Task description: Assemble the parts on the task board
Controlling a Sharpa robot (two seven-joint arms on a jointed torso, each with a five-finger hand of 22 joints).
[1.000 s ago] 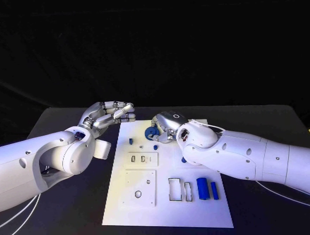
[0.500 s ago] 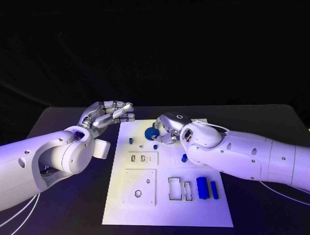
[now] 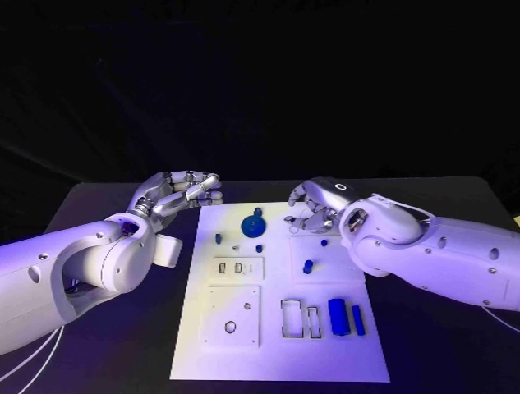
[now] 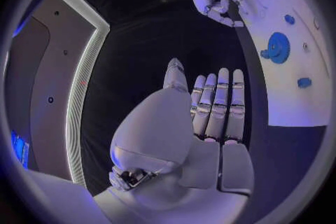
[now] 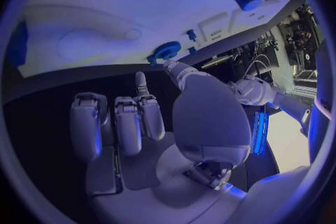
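Locate the task board [image 3: 281,328] at the centre of the table [image 3: 106,205]. The blue gear [image 3: 251,224] sits on the board's far section, flat on its face, apparently seated in its station; two blue bars [image 3: 345,316] lie side by side near the board's right edge, beside empty rectangular slots, presumably staged for insertion.

Check the right hand [image 3: 315,207]: it hovers over the board's far right corner, to the right of the gear and apart from it, fingers loosely curled and holding nothing (the wrist view shows a bare palm).

Check the left hand [image 3: 179,194]: it rests off the board's far left corner, fingers extended together and holding nothing, likely parked clear of the work area
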